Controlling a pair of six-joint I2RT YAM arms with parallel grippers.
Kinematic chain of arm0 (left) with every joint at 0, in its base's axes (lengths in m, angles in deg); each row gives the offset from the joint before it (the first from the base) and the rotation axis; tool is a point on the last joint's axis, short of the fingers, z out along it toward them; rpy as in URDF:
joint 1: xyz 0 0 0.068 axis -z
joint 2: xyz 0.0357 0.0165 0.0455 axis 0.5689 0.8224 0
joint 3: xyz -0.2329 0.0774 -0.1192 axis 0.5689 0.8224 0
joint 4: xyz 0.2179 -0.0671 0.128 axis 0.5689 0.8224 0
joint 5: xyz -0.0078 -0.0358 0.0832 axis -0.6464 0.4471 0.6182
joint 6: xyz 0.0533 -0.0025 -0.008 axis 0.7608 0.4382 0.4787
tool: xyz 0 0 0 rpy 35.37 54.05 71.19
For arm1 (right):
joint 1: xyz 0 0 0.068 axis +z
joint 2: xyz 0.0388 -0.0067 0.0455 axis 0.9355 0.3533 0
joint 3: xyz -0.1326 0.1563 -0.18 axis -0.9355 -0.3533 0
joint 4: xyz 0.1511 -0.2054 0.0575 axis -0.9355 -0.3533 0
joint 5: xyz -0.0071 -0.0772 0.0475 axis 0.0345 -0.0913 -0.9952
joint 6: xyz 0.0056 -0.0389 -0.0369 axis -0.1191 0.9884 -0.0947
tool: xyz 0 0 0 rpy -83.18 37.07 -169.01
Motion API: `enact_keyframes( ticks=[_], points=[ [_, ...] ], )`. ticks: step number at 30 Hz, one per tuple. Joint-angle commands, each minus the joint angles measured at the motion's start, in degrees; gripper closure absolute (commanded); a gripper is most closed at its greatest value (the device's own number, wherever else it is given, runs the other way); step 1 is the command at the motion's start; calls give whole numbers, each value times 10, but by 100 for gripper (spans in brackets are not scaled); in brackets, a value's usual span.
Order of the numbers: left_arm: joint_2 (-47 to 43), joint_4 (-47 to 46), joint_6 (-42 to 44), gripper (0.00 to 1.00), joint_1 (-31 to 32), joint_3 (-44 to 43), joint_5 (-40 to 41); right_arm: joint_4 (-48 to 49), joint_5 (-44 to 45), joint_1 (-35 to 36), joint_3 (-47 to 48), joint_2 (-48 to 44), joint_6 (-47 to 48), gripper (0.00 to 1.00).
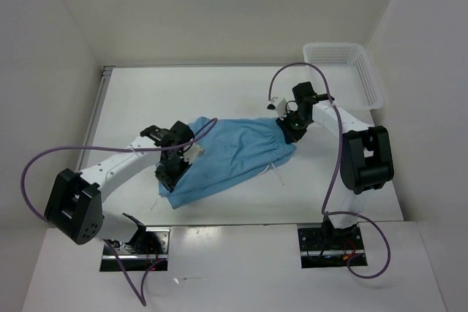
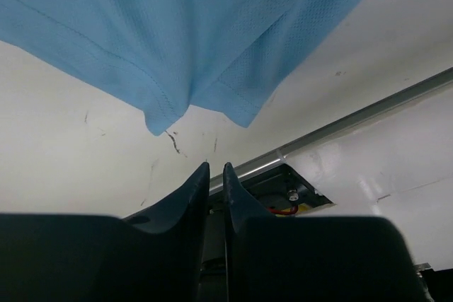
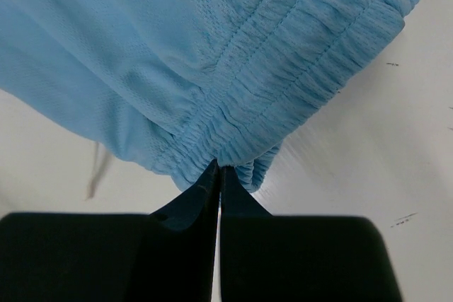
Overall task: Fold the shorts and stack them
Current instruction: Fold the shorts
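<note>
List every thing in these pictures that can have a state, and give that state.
shorts, folded in half lengthwise on the table.
left pincer, slightly open, holding nothing, just short of the hem.
right pincer, shut on the shorts' waistband.
drawstring, trailing loose on the table.
basket, upright at the table's far right corner.

Bright, even light from above; in the top view the white surface (image 1: 241, 89) and the walls look pale and low in contrast, with faint, soft shadows beneath the arms; in the wrist views the shorts (image 2: 212, 26) show crisp weave; the left pincer (image 2: 216, 169) and right pincer (image 3: 218, 171) are dark, featureless silhouettes along the bottom edge.
</note>
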Motion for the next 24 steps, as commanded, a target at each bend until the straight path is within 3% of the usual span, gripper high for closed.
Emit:
enact_keyframes(
  ticks=[1, 7, 9, 11, 12, 13, 14, 16, 20, 24],
  points=[
    [4, 7, 2, 80, 0, 14, -29, 22, 34, 1, -9, -28, 29, 100],
    [-1, -14, 2, 76, -8, 9, -1, 11, 40, 1, -32, -44, 36, 100],
    [-1, -52, 2, 76, -40, -10, 22, 11, 46, 1, -32, -44, 36, 100],
    [21, -77, 2, 73, -122, -32, 19, 4, 51, 1, -32, -49, 36, 97],
    [53, -84, 2, 68, -150, -55, 5, 4, 51, 1, -32, -49, 30, 91],
    [72, -89, 2, 63, -174, -67, -26, 4, 58, 1, -32, -49, 30, 53],
    [93, -96, 2, 62, -210, -77, -36, 4, 58, 1, -39, -54, 14, 27],
    [148, -107, 2, 60, -237, -109, -58, 11, 63, 1, -54, -66, -5, 3],
    [200, -172, 2, 54, -293, -135, -64, 31, 37, -26, -68, -75, -88, 0],
    [267, -201, 2, 50, -306, -147, -40, 44, 23, -26, -94, -75, -145, 0]
  ],
)
